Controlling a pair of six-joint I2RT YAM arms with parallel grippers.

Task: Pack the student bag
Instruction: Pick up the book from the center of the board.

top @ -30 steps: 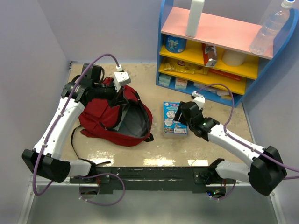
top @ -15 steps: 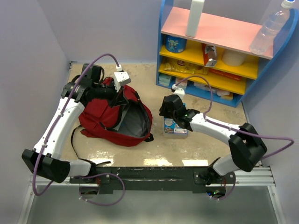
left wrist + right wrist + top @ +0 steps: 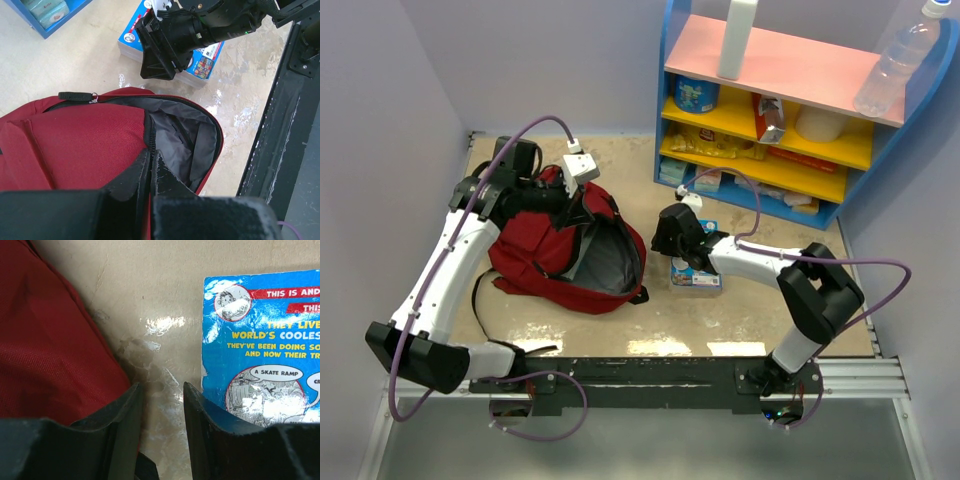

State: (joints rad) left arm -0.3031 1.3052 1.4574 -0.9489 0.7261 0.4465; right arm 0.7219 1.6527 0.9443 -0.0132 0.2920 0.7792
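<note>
My left hand [image 3: 151,156] pinches the rim of the bag [image 3: 75,145]; my right hand [image 3: 160,388], narrow and empty, sits just left of the book [image 3: 260,340].

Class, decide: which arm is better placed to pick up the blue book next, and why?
Right. The right claw hangs open beside the blue book; the left claw is shut on the red bag, holding its mouth open.

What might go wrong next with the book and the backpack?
The right end effector has open jaws over the table between book and student bag; closing there would probably miss the book. The left end effector pinches only the bag's zipper edge, which might slip and let the opening sag.
</note>
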